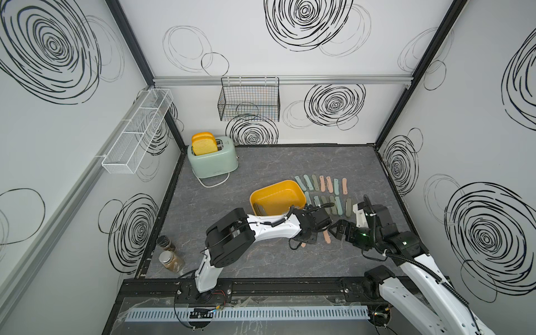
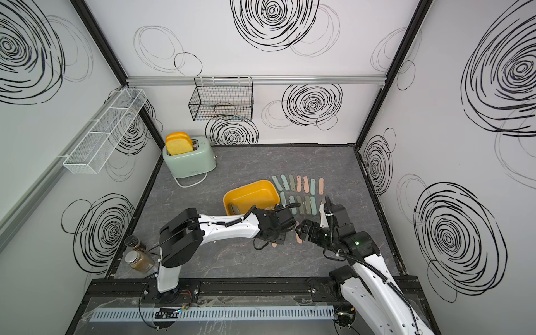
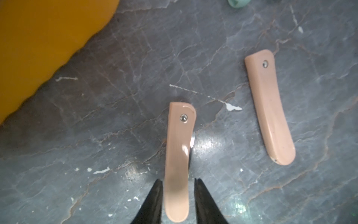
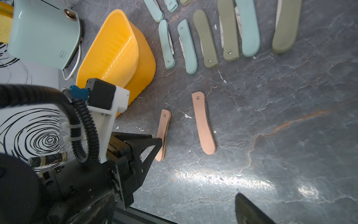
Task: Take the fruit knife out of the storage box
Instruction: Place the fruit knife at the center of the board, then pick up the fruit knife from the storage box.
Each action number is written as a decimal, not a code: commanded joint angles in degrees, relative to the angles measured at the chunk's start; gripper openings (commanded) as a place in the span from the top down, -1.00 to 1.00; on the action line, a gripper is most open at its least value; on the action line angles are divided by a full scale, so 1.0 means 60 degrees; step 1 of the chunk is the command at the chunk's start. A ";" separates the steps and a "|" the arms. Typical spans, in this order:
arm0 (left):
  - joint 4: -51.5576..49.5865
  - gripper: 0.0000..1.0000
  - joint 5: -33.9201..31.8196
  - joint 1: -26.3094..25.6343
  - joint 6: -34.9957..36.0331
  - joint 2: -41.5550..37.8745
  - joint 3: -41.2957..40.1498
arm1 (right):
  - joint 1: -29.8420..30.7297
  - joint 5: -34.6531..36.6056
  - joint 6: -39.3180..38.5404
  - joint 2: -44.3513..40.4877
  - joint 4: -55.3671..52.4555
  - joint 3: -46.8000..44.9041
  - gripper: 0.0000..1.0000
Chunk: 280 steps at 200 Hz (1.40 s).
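The pink folded fruit knife lies flat on the grey table, outside the yellow storage box. It sits between the fingers of the left gripper, which are slightly parted with a thin gap on each side. The box lies close by that gripper. A second pink knife lies flat nearby, toward the right gripper, whose jaws gape wide and empty.

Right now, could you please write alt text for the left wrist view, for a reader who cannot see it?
A folded pink fruit knife sits on the grey marbled table between the black fingertips of the left gripper, a narrow gap on each side. A second folded pink knife lies apart beside it, and the yellow storage box fills one corner.
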 commanded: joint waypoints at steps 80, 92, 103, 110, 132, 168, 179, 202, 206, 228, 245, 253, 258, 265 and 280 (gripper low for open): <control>-0.0445 0.01 -0.0110 0.0747 0.0108 -0.0625 0.0636 | 0.0054 -0.0143 0.0088 0.0315 0.0278 0.0335 -0.99; -0.0511 0.00 0.0063 0.1027 0.0078 -0.0822 0.0636 | 0.0061 -0.0165 0.0003 0.0610 0.0489 0.0493 -0.99; -0.0514 -0.03 0.0244 0.1281 0.0136 -0.1013 0.0647 | 0.0061 -0.0188 -0.0091 0.0879 0.0697 0.0664 -0.99; -0.0571 -0.06 0.0273 0.1422 0.0155 -0.1140 0.0680 | 0.0060 -0.0193 -0.0170 0.1075 0.0845 0.0759 -0.99; -0.0695 -0.35 0.0359 0.1910 0.0252 -0.1512 0.0779 | 0.0066 -0.0261 -0.0322 0.1662 0.1309 0.0986 -0.99; -0.1138 -0.85 0.0195 0.2793 0.0512 -0.1862 0.0904 | 0.0246 -0.0446 -0.0421 0.2844 0.2295 0.1535 -0.99; -0.1335 -0.97 0.0040 0.3024 0.0589 -0.1892 0.0918 | 0.0401 -0.0420 -0.0521 0.3315 0.2495 0.1805 -0.99; -0.1685 -0.96 -0.0278 0.3409 0.0708 -0.1841 0.0883 | 0.0861 -0.0245 -0.0771 0.4369 0.2831 0.2401 -0.99; -0.1731 -0.96 -0.0370 0.3458 0.0708 -0.1822 0.0863 | 0.0950 -0.0213 -0.0814 0.4513 0.2898 0.2482 -0.99; -0.2163 -0.96 -0.1124 0.3605 0.0403 -0.1629 0.0772 | 0.1407 -0.0107 -0.0878 0.5290 0.3204 0.2840 -0.98; -0.2435 -0.77 -0.1586 0.3669 0.0106 -0.1382 0.0787 | 0.1668 -0.0070 -0.0894 0.5676 0.3426 0.2973 -0.99; -0.2471 -0.69 -0.1636 0.3692 0.0015 -0.1271 0.0766 | 0.1763 -0.0087 -0.0883 0.5824 0.3519 0.3004 -0.98; -0.2458 -0.63 -0.1618 0.3706 -0.0029 -0.1189 0.0726 | 0.1810 -0.0092 -0.0884 0.5913 0.3583 0.3011 -0.99; -0.2453 -0.57 -0.1602 0.3741 -0.0126 -0.1109 0.0668 | 0.1854 -0.0105 -0.0896 0.6018 0.3622 0.3034 -0.99; -0.2372 -0.38 -0.1618 0.3768 -0.0374 -0.0989 0.0469 | 0.1935 -0.0123 -0.0923 0.6196 0.3661 0.3099 -0.99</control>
